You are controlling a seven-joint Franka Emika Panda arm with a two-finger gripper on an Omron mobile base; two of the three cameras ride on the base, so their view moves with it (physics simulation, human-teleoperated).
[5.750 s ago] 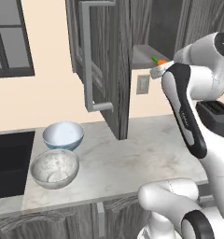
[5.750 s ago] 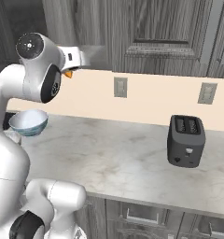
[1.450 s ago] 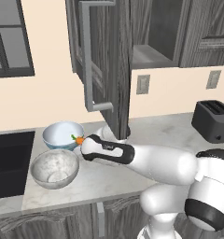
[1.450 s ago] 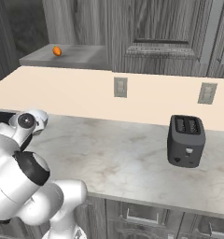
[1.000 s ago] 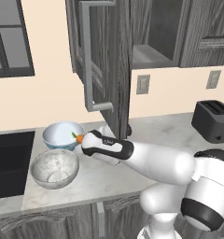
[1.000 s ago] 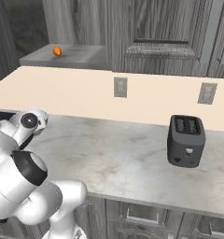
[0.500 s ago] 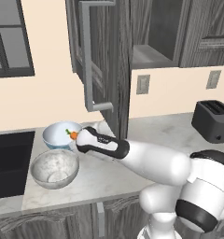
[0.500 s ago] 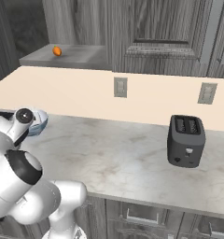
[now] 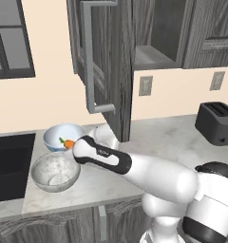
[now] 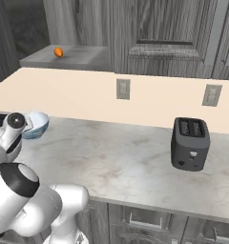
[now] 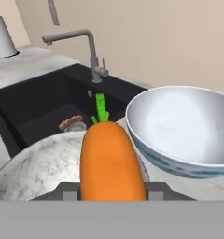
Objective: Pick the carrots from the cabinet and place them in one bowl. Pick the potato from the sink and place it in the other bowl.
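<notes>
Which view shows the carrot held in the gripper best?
The hand view: the carrot fills the foreground, green top pointing toward the sink, between the two bowls. The left base view shows that carrot as a small orange spot at the gripper. The right base view shows another carrot in the cabinet.

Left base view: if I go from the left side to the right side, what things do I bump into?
The sink → the mottled grey bowl → the open cabinet door → the wall outlet → the toaster.
</notes>
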